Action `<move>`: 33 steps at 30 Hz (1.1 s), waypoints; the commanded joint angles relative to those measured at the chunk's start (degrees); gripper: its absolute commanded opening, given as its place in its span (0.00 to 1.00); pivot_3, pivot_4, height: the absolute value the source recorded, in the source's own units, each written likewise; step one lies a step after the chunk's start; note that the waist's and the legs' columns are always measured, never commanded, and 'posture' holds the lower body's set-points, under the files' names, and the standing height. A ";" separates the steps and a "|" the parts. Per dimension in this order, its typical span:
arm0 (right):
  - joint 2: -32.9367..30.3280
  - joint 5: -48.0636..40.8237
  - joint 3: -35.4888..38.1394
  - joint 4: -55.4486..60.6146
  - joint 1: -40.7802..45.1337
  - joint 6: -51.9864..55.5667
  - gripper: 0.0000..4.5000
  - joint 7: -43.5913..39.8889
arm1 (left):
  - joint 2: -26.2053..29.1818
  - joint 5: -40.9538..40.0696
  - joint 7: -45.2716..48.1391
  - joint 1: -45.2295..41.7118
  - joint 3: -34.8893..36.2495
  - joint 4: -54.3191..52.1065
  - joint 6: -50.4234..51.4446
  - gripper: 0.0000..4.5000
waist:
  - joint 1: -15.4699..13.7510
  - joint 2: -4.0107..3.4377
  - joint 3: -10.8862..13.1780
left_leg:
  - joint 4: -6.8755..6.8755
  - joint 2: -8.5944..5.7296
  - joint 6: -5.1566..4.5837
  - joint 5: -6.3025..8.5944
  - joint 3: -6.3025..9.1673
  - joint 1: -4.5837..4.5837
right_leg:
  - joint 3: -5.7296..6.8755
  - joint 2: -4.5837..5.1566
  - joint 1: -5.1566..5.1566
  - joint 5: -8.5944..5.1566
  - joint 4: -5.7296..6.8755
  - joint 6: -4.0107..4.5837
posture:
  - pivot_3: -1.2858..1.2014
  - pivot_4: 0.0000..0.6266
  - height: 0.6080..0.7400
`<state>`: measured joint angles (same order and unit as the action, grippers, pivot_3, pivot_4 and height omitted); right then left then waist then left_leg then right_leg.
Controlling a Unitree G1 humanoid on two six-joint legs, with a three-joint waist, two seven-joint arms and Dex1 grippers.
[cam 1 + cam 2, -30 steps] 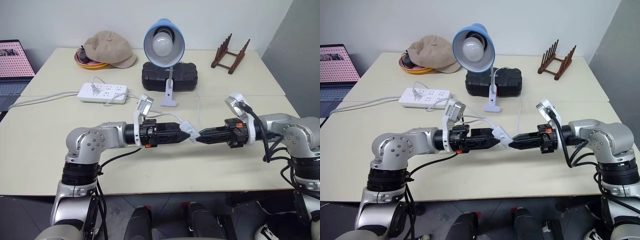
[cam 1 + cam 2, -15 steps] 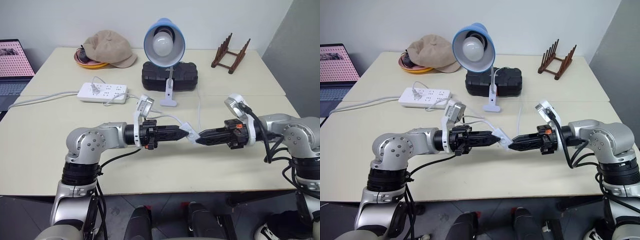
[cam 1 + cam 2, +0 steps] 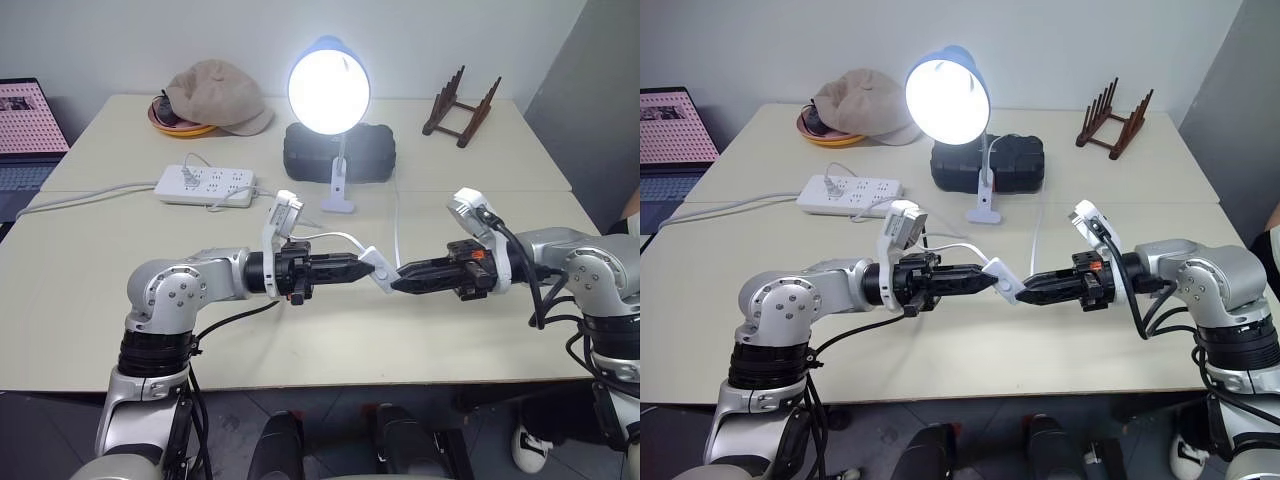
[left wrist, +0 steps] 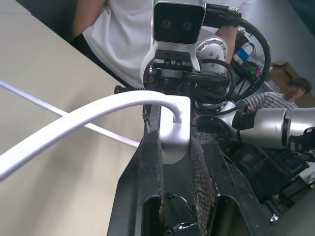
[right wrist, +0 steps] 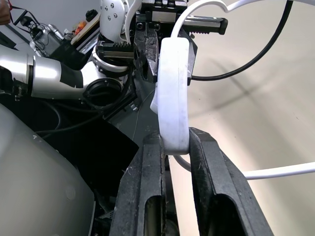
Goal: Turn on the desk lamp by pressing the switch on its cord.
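- The left gripper [image 3: 368, 266] has its two black fingers pinched narrow on one end of the switch [image 3: 381, 269].
- The right gripper [image 3: 402, 281] is squeezed tight on the other end of it.
- In the left wrist view the fingers [image 4: 147, 172] hide most of the small white switch, so just its top end pokes out.
- In the right wrist view the switch [image 5: 173, 93] shows most of its length, and its low end is tucked between the fingers.
- The switch hangs in the air over the front of the table [image 3: 90, 290], between the two grippers.
- Its long side runs across from one gripper to the other, and the left end sits a bit higher.
- The cord [image 3: 397, 222] goes from the switch back toward the desk lamp [image 3: 329, 85], and part of it slips behind the grippers.
- The lamp stands at the back of the table, its bulb shines bright, and it faces the front.
- People at the back of the wrist views are cut off.
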<state>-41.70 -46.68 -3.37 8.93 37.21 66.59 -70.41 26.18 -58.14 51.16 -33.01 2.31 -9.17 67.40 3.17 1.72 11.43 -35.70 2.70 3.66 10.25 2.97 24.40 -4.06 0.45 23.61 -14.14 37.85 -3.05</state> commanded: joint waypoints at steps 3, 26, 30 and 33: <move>-0.52 0.73 -0.17 -1.58 2.70 -2.81 0.07 -0.98 | 2.10 -1.43 0.37 0.40 1.91 -0.65 0.26 0.43 | 0.05 0.00 0.00 | -0.01 0.00 0.00 0.00 0.00 0.01 | 0.00 0.00 0.01 0.00 0.00 0.00 | 0.52 0.24 1.00; 3.77 42.49 -19.23 -36.76 12.14 -54.57 0.36 -1.93 | 17.89 31.94 5.75 12.12 -5.82 -9.93 -38.37 1.00 | -0.28 -0.01 0.01 | 0.22 0.03 0.03 0.00 -0.15 0.42 | -0.04 0.03 0.55 0.17 -0.03 -0.27 | 0.52 0.24 1.00; 1.46 39.13 -16.14 -30.26 10.43 -49.24 0.57 -5.35 | 18.97 32.86 6.12 11.38 -5.60 -8.10 -37.29 1.00 | -0.25 -0.02 0.02 | 0.21 0.03 0.03 0.00 -0.15 0.41 | -0.04 0.03 0.55 0.17 0.02 -0.27 | 0.52 0.24 1.00; -0.78 37.67 -13.41 -24.59 8.30 -45.41 0.72 -5.41 | 20.03 32.29 8.05 10.57 -4.95 -6.71 -36.60 1.00 | -0.44 -0.02 0.02 | 0.19 0.03 0.03 0.00 -0.12 0.41 | -0.03 0.03 0.54 0.17 0.07 -0.27 | 0.52 0.24 1.00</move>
<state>-40.92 -7.55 -19.82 -19.25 45.65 19.32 -75.23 45.28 -25.47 58.26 -21.19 -4.28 -15.52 30.86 2.73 1.70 11.45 -35.51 2.72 3.68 10.24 2.86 24.80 -4.08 0.48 24.14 -13.98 37.92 -3.32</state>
